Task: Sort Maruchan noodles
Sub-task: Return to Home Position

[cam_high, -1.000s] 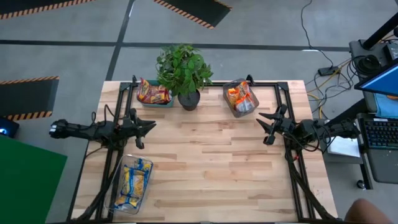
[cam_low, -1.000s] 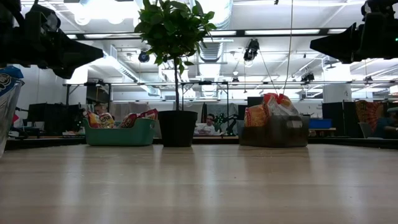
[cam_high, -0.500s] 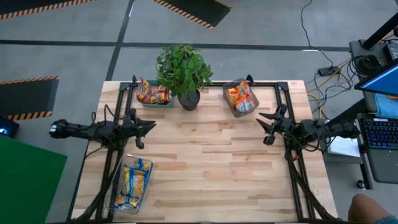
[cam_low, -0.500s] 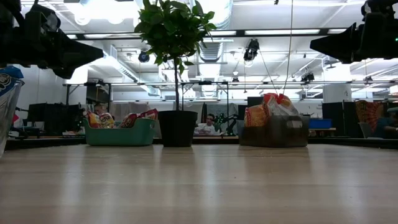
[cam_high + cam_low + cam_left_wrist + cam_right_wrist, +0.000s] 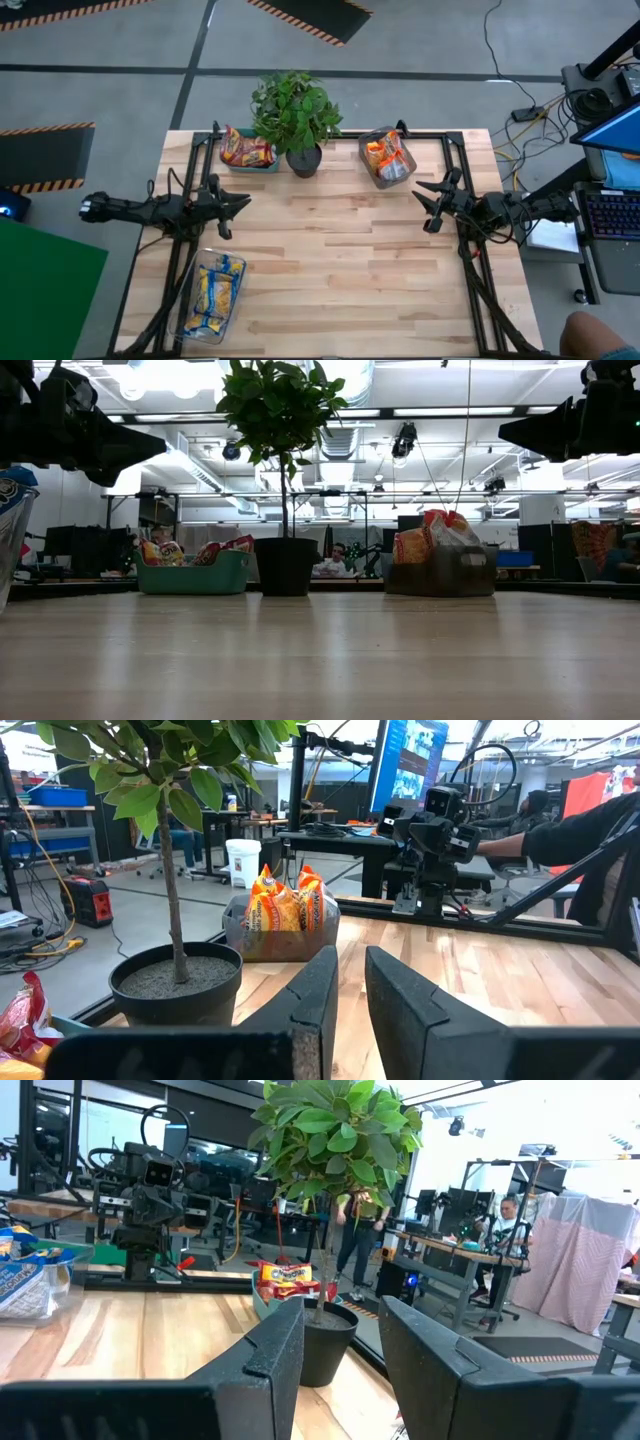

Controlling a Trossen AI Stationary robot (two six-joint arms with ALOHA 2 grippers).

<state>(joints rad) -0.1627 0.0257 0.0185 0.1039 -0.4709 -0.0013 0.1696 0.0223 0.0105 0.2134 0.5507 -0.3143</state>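
Fingers parted and empty, the left gripper (image 5: pixel 243 203) and right gripper (image 5: pixel 420 205) face each other, the nearest noodles, blue packets (image 5: pixel 215 290), lying in a transparent bin (image 5: pixel 184 305) beside the left one.

The clear bin (image 5: pixel 184 312) holds blue-and-yellow packets (image 5: pixel 212 292), the teal bin (image 5: pixel 250 167) red packets (image 5: pixel 246 150), the dark bin (image 5: pixel 363 150) orange packets (image 5: pixel 379 153).

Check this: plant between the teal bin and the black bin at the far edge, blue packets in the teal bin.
One error. The blue packets lie in the transparent bin at the near left corner, as the high view shows. The plant does stand between the teal bin and the black bin.
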